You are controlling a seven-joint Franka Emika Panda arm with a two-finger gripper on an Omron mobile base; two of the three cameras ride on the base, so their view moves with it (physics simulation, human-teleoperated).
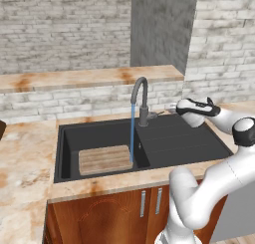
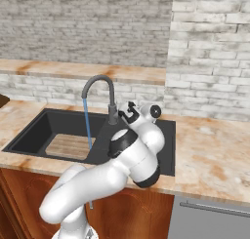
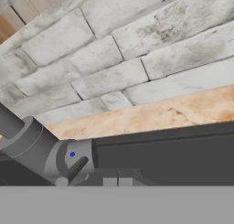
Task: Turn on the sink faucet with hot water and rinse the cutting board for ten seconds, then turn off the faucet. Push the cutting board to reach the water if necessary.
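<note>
Claw point(image 1: 172, 107), spread unclear, just right of sink faucet point(image 1: 143, 102)'s lever, water point(image 1: 132, 133) running.

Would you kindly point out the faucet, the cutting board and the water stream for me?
faucet point(image 1: 143, 108), left base view, on its upright pipe.
cutting board point(image 1: 104, 160), left base view, middle of its top face.
water point(image 1: 132, 133), left base view, midway down the stream.

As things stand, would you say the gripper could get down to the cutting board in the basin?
Probably yes. The gripper sits by the faucet base, above the sink's flat section, and the cutting board lies uncovered in the open basin. Only the water stream and the spout stand between them.
</note>
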